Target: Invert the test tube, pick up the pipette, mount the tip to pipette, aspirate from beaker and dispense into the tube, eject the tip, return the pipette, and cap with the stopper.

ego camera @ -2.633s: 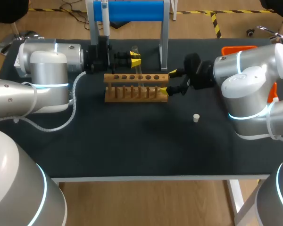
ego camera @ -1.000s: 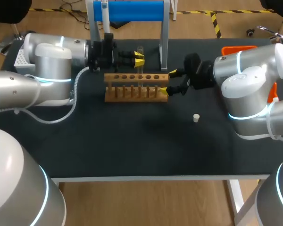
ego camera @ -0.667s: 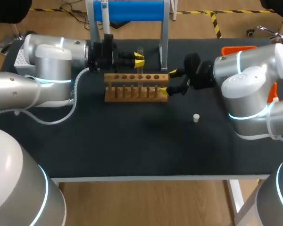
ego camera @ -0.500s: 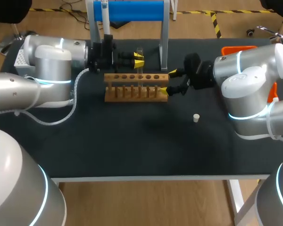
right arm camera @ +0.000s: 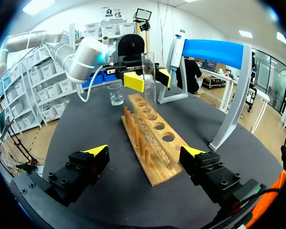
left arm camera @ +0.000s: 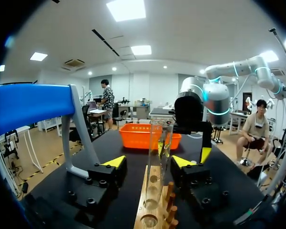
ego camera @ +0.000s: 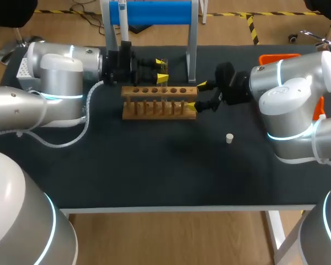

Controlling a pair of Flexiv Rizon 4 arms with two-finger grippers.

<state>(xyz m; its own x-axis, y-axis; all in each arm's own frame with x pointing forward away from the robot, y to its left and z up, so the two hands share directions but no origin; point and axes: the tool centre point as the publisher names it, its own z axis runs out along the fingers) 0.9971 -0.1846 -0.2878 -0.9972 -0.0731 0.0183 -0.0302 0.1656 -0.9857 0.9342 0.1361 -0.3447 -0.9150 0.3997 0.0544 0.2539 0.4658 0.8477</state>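
Head view: wooden rack (ego camera: pixel 160 102) sits mid-table toward 12 o'clock. Test tube (left arm camera: pixel 158 157) stands upright in one of its holes, not lifted.

Left gripper (ego camera: pixel 162 69) comes in from 9 o'clock and hovers at the rack's 12 o'clock side. Its jaws are apart, with the tube between the yellow tips and a gap visible on both sides in the left wrist view.

Right gripper (ego camera: pixel 197 95) is at the rack's 3 o'clock end. Its jaws are wide apart and straddle that end without touching.

White stopper (ego camera: pixel 229 138) lies on the table (ego camera: pixel 154 171) at the rack's 4 o'clock, well apart. Pipette (ego camera: pixel 122 12) hangs on the blue stand (ego camera: pixel 160 11) at 12 o'clock. Beaker (right arm camera: pixel 115 94) stands beyond the rack's far end in the right wrist view. Orange basket (ego camera: pixel 278 57) sits at 2 o'clock.
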